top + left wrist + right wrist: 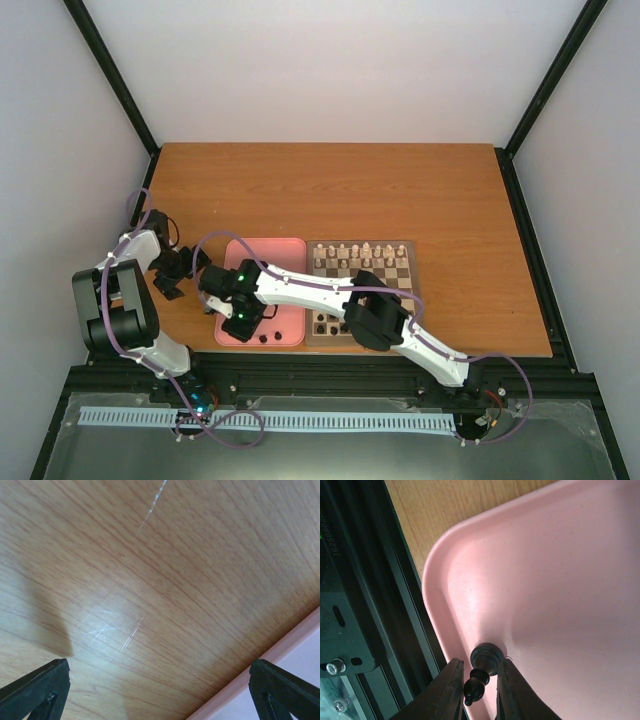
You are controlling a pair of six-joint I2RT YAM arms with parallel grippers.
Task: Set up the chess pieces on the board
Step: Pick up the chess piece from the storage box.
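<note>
My right gripper [481, 666] reaches into the near left corner of the pink tray [560, 580]. Its two fingers are closed narrowly on a dark chess piece [484, 660], which stands upright with its base on the tray floor. In the top view this gripper [240, 318] hangs over the tray [285, 250]. The board [412, 272] lies right of the tray, with cream pieces [360, 255] on its far rows and dark pieces [325, 325] at its near edge. My left gripper [160, 690] is open and empty above bare table, left of the tray.
A few loose dark pieces [266, 338] lie at the tray's near edge. The black metal frame rail [365, 605] runs close beside the tray's corner. The tray's pink rim [300, 640] shows by my left gripper's right finger. The right arm crosses above the board's near part.
</note>
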